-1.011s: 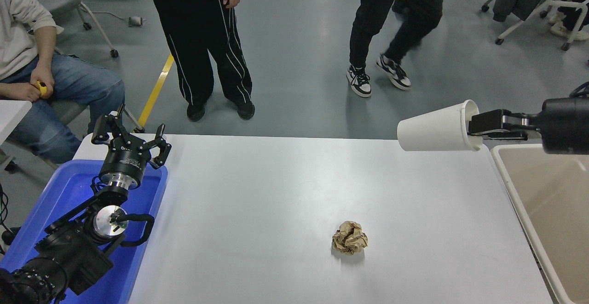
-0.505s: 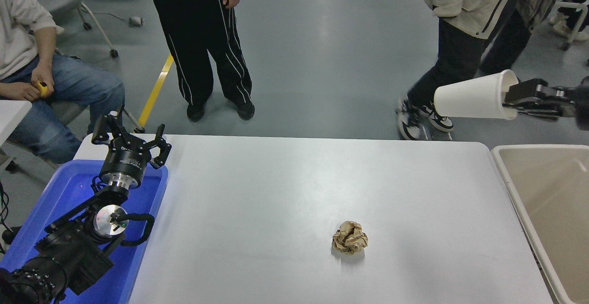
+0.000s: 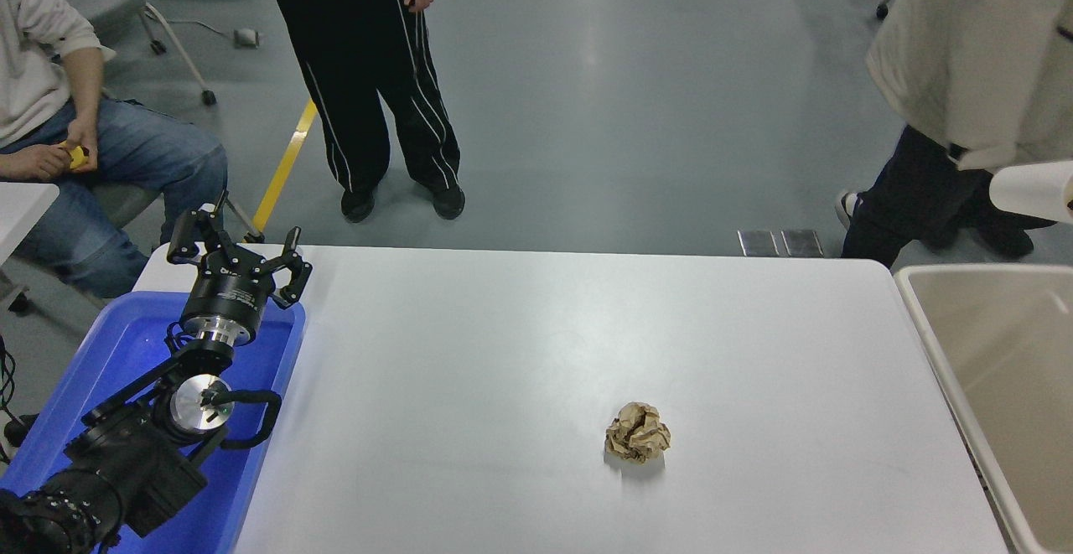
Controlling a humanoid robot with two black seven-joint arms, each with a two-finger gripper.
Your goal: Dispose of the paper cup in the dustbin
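Step in hand: transport of the paper cup [image 3: 1033, 190] toward the dustbin [image 3: 922, 319]. Release not yet done.

Cup: only its closed end shows, a white rounded shape cut off by the right picture edge, on its side, raised well above the table [image 3: 536, 353] and beyond its far right corner. It sits higher in the picture than the dustbin's far rim; whether it is truly over the opening cannot be told from this view (the rest of the cup lies outside the picture).

Right hand: out of view, so its grip on the cup cannot be checked. Judged from the cup hanging in the air, it is being carried.

Left hand [image 3: 235, 250]: parked at lower left over the blue tub [image 3: 126, 353], fingers spread, holding nothing.

Dustbin: beige tub at the table's right end, partly cropped; the visible part of its inside holds nothing.

Crumpled brown paper ball [image 3: 637, 432]: on the table, right of centre, well apart from both tubs. Not part of this task.

A person in a pale jacket [image 3: 964, 59] stands near, just behind the cup.

Next move, as judged: bring the cup over the open dustbin, lower it, then let go.
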